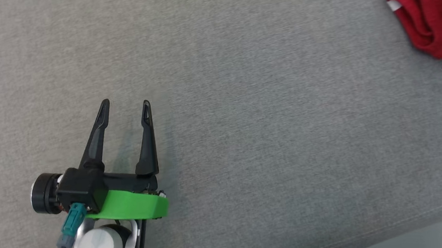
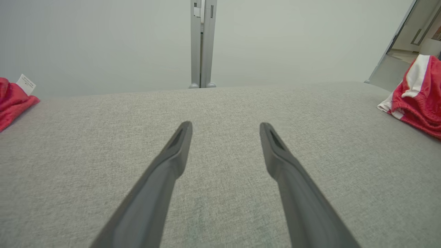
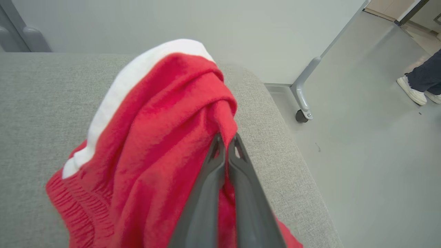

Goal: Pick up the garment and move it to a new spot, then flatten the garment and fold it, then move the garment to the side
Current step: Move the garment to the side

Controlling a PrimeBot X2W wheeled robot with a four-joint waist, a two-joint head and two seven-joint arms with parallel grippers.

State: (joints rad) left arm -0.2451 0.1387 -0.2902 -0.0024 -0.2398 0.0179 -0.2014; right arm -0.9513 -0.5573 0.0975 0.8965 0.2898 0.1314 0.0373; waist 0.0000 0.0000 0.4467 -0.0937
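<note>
The garment (image 1: 439, 11) is red cloth with white stripes, bunched at the far right of the grey padded surface (image 1: 243, 96). In the right wrist view my right gripper (image 3: 226, 139) is shut on a fold of the garment (image 3: 155, 137), which rises in a heap to the fingertips. My left gripper (image 1: 125, 103) stands open over bare surface at the lower left, nothing between its fingers. In the left wrist view the left gripper (image 2: 225, 124) points across the surface, and the garment (image 2: 420, 103) lies well off to its right.
A second red cloth (image 2: 13, 100) with a white tag lies at the surface's left end. The surface's right edge (image 3: 296, 162) drops to a pale floor with a caster leg (image 3: 303, 115). A person's feet (image 3: 415, 93) stand farther right. A grey post (image 2: 203, 41) rises behind the far edge.
</note>
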